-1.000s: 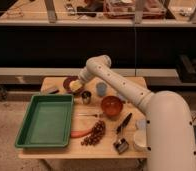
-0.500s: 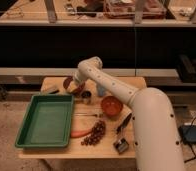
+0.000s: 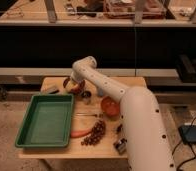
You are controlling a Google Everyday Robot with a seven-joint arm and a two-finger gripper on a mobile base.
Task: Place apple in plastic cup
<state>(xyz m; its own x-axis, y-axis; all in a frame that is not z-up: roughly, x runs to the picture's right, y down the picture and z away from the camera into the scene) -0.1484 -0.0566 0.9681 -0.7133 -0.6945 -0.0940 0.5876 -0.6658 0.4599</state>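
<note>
Moved leftward from a second ago, the two-finger gripper (image 3: 71, 84) now hangs low over a reddish-brown bowl (image 3: 77, 90) at the back left of the wooden table (image 3: 56, 152). Its jaws are spread wide, probably poised to take the small pale-yellow apple, which lies in that bowl right below and between them. Just beside stands one shiny metal cup (image 3: 86, 98); the slate blue-grey plastic cup (image 3: 100, 93) peeks from behind the white arm (image 3: 136, 120). Outward lie one orange bowl (image 3: 110, 106), making two bowls, one green rectangular tray (image 3: 45, 120), one orange carrot (image 3: 81, 133) and one dark grape bunch (image 3: 94, 134).
</note>
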